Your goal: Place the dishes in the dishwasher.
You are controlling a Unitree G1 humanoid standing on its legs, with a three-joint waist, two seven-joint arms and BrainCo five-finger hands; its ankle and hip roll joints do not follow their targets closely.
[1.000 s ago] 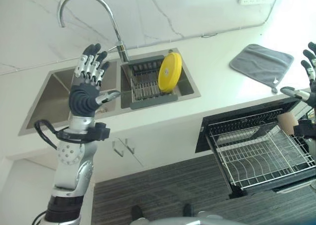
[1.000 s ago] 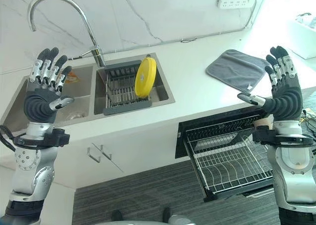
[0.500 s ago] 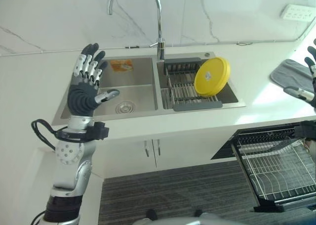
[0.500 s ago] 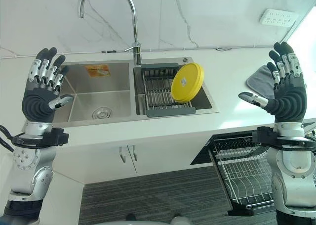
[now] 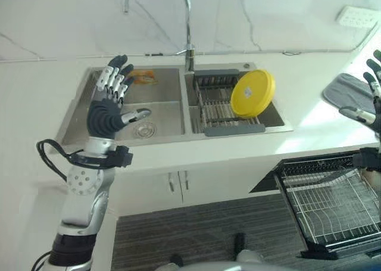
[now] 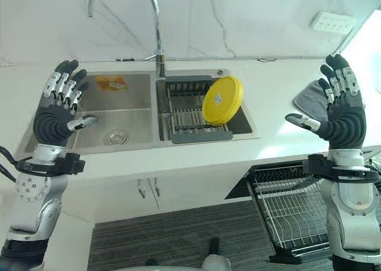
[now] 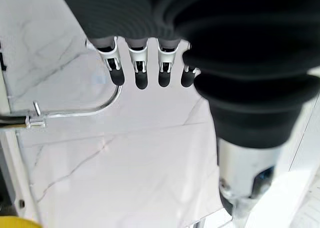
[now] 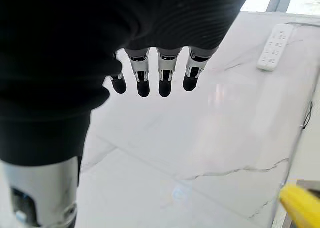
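Note:
A yellow plate [image 6: 222,99] leans upright in the grey drying rack [image 6: 193,134] inside the right basin of the steel sink [image 6: 119,125]. My left hand [image 6: 55,119] is raised over the sink's left end, fingers [image 7: 141,75] straight, holding nothing. At the right my right hand [image 6: 343,122] is held up above the counter edge, open and empty too, with its fingers [image 8: 166,76] spread. Below the right hand the dishwasher's wire rack [image 6: 292,214] stands pulled out and bare.
A curved tap [image 6: 156,27] rises behind the sink. A grey cloth [image 6: 308,95] lies on the white counter [image 6: 262,86] to the right. A wall socket [image 6: 333,22] sits on the marble backsplash. White cupboard doors [image 6: 149,190] are under the sink, with dark floor [image 6: 178,241] below.
The whole picture has shifted and tilted a little, so the camera moved. Both hands stay raised and open, and the plate rests where it was.

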